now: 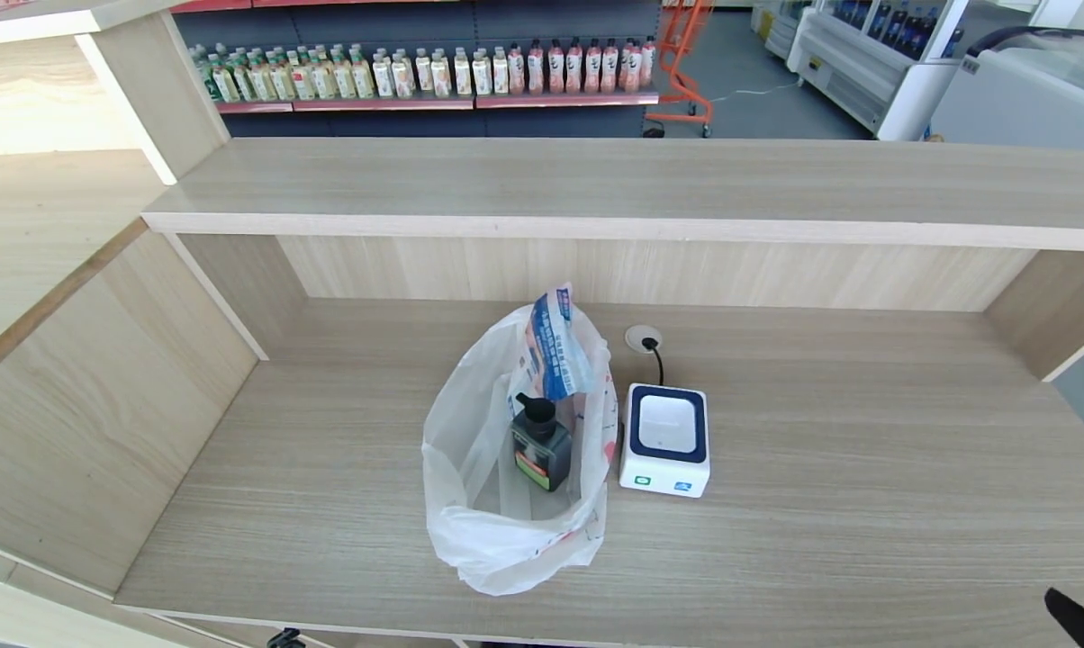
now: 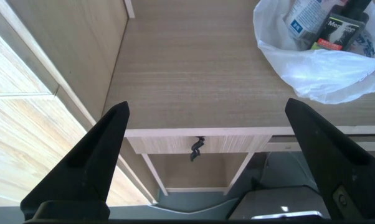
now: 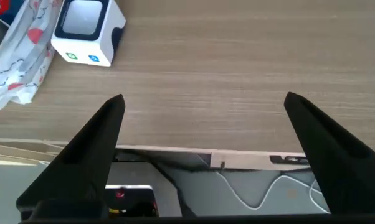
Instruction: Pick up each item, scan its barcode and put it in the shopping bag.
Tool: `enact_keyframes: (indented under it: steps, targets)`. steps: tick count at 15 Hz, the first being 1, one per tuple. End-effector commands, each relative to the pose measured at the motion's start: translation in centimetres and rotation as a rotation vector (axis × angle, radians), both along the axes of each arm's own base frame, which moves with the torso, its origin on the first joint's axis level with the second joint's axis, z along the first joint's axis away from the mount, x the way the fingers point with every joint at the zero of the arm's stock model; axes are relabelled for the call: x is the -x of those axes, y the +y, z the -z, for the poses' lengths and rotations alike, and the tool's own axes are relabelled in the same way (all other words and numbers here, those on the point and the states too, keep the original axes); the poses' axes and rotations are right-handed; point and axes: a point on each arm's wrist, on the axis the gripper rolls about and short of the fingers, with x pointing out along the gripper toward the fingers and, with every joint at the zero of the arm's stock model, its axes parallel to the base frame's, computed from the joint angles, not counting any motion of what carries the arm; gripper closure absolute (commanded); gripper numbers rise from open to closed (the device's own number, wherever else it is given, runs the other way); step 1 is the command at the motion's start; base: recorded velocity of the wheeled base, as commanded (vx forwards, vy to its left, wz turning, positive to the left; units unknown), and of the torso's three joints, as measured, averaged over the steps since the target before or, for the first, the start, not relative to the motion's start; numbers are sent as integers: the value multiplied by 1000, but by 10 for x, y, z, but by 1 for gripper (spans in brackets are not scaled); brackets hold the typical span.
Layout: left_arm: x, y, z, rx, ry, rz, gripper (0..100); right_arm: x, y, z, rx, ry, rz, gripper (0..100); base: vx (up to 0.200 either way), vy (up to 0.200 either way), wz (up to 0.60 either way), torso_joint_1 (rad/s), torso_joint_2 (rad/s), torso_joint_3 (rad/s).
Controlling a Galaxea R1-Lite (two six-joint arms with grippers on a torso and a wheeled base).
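Note:
A white plastic shopping bag (image 1: 497,522) stands open in the middle of the wooden counter. Inside it are a dark pump bottle (image 1: 539,445) and a blue-and-white packet (image 1: 553,346) that sticks up out of the top. The bag (image 2: 327,68) shows with these items in the left wrist view too. A white barcode scanner (image 1: 664,439) with a dark-framed window sits just right of the bag, also seen as the scanner (image 3: 86,31) beside the bag (image 3: 19,56). My left gripper (image 2: 206,115) is open over the counter's front edge, empty. My right gripper (image 3: 203,106) is open and empty near the front edge, right of the scanner.
The scanner's black cable (image 1: 657,360) runs to a grommet behind it. A raised wooden ledge (image 1: 596,193) and side walls (image 1: 101,414) enclose the counter. Shelves of drinks (image 1: 416,72) stand behind. Bare counter (image 1: 866,468) lies right of the scanner.

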Motion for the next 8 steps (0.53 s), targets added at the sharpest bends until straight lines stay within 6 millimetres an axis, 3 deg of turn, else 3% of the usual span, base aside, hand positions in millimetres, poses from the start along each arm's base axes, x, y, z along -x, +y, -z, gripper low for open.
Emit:
enact_keyframes:
  steps: [1, 8]
  targets:
    - [0, 0, 0, 0, 2, 0, 0, 45, -2, 54, 39, -139, 108, 0, 0, 0, 0, 0, 0, 0]
    - [0, 0, 0, 0, 2, 0, 0, 50, -2, 55, 56, -209, 78, 0, 0, 0, 0, 0, 0, 0]
